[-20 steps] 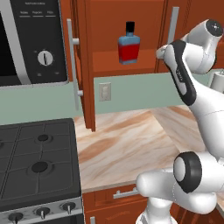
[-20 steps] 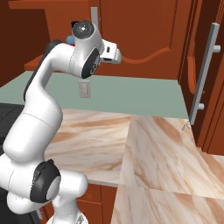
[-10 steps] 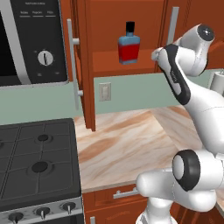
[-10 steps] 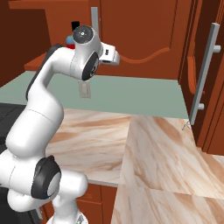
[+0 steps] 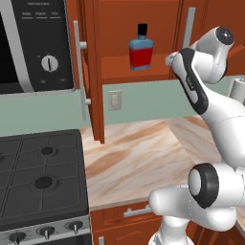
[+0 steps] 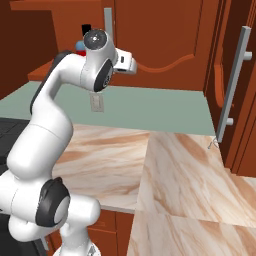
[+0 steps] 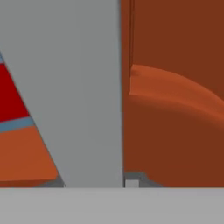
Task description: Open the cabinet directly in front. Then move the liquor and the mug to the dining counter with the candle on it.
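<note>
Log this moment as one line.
stage: opening cabinet | left door: open | pincer: at right door handle | liquor: on shelf

The cabinet [image 5: 119,72] is standing half open: its left door [image 5: 93,72] is swinging out edge-on over the worktop [image 5: 134,158], leaving an open way to the shelf [image 5: 134,64], where the liquor [image 5: 141,48] is standing alone with free room on both sides. The right door [image 6: 165,42] is staying shut and blocking that half. In the hand view its silver handle [image 7: 78,92] is crossing right ahead, very close, with the door panel [image 7: 175,109] beside it. Another open door [image 6: 235,95] is jutting out at the far right of the worktop.
</note>
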